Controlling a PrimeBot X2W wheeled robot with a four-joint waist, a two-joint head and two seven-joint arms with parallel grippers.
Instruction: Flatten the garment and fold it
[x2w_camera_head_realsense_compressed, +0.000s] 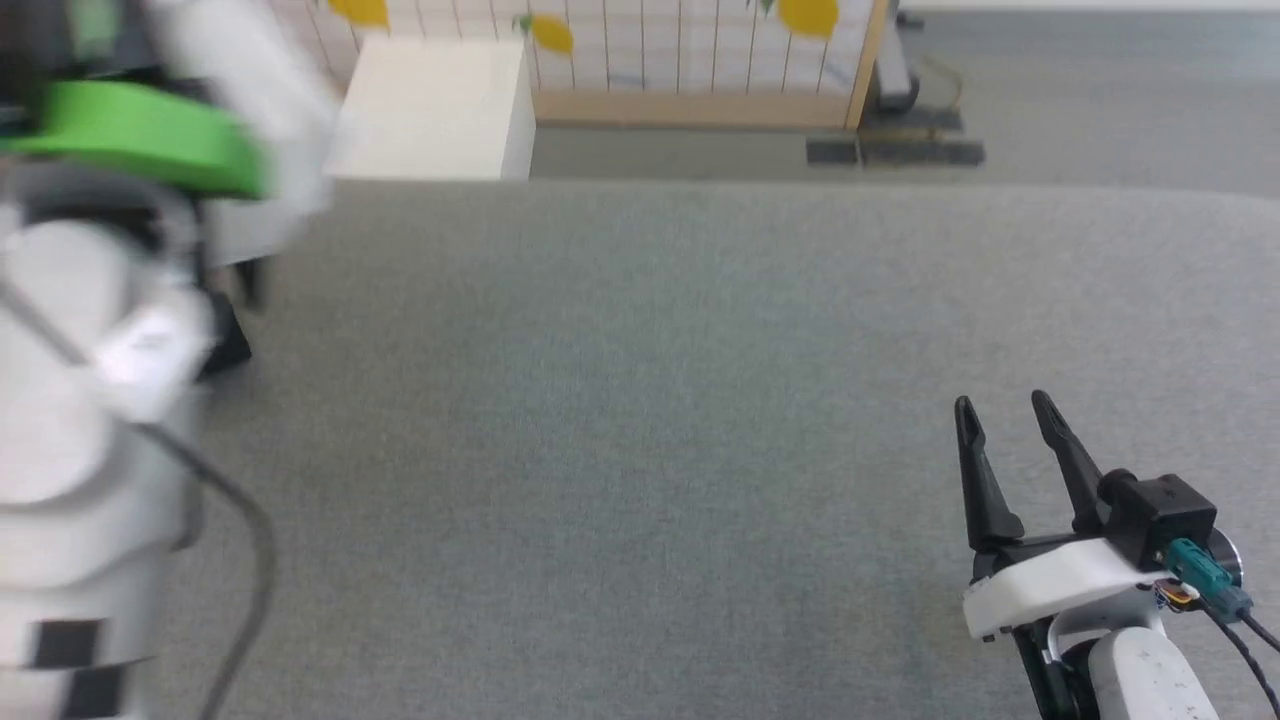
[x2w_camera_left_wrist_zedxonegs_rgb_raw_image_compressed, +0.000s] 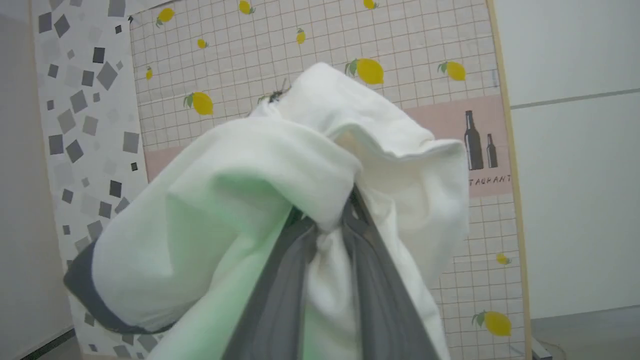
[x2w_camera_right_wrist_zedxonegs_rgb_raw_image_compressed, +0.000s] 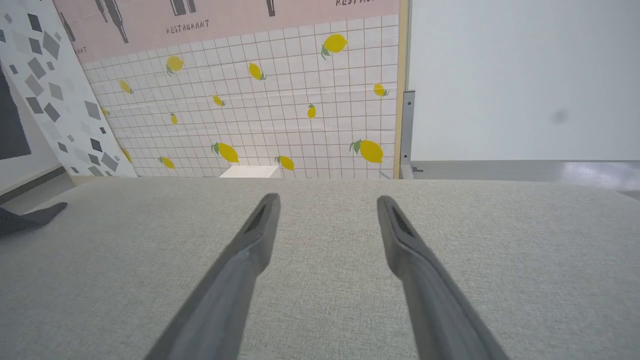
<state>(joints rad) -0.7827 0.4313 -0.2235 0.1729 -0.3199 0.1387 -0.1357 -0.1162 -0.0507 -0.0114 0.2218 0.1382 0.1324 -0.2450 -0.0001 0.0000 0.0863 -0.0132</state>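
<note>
A grey, cloth-covered bench (x2w_camera_head_realsense_compressed: 640, 450) stretches out before a lemon-patterned panel (x2w_camera_head_realsense_compressed: 690, 50), with a white box (x2w_camera_head_realsense_compressed: 435, 95) at its far edge. The garment (x2w_camera_left_wrist_zedxonegs_rgb_raw_image_compressed: 240, 200) is off the bench: in the left wrist view its white cloth hangs bunched in the air against the panel, a dark edge showing at the lower left. The left claw (x2w_camera_left_wrist_zedxonegs_rgb_raw_image_compressed: 335, 215) pinches a fold of it, fingers pressed together on the cloth. In the head view the left arm (x2w_camera_head_realsense_compressed: 100, 350) is a pale blur, raised at the left side. The right claw (x2w_camera_head_realsense_compressed: 1002, 402) hovers low over the bench at the near right, fingers spread and holding nothing. A dark flap (x2w_camera_right_wrist_zedxonegs_rgb_raw_image_compressed: 30, 217) lies at the bench's left edge in the right wrist view, perhaps a sleeve, though I cannot tell. The step in hand looks like the lift before flattening. Next, the right claw probably has to take a second corner so the two can draw the cloth taut and lay it flat.
</note>
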